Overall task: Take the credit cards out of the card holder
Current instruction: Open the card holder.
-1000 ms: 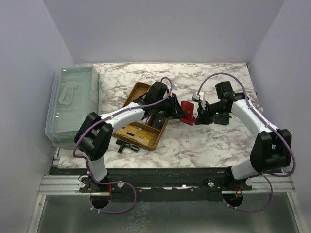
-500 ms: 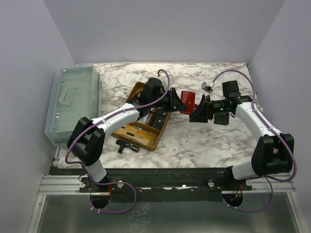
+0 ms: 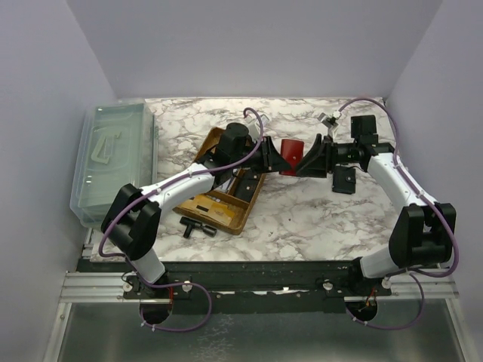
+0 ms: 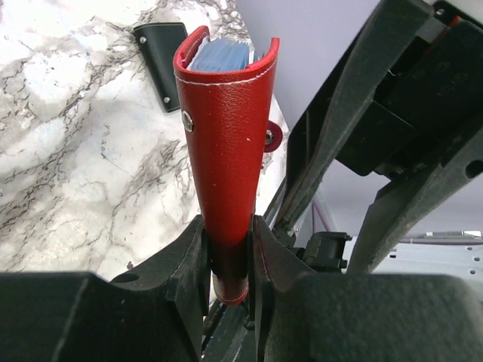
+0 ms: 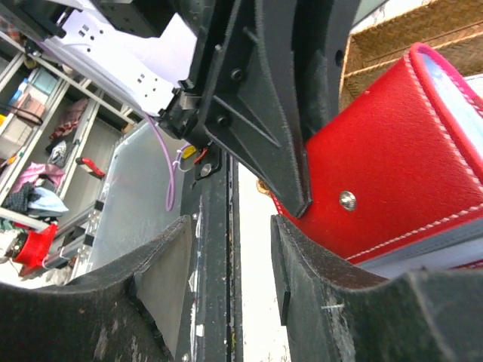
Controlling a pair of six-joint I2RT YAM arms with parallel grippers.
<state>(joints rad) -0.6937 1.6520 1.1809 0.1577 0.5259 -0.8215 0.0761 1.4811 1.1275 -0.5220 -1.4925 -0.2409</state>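
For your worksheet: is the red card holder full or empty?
Not empty: bluish cards show inside the red card holder.

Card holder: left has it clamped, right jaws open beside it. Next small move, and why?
Probably nudge the right gripper sideways until the cards showing at the open end of the red card holder sit between its fingers. The left gripper pinches the holder's base, and in the right wrist view the holder lies beside the open jaws.
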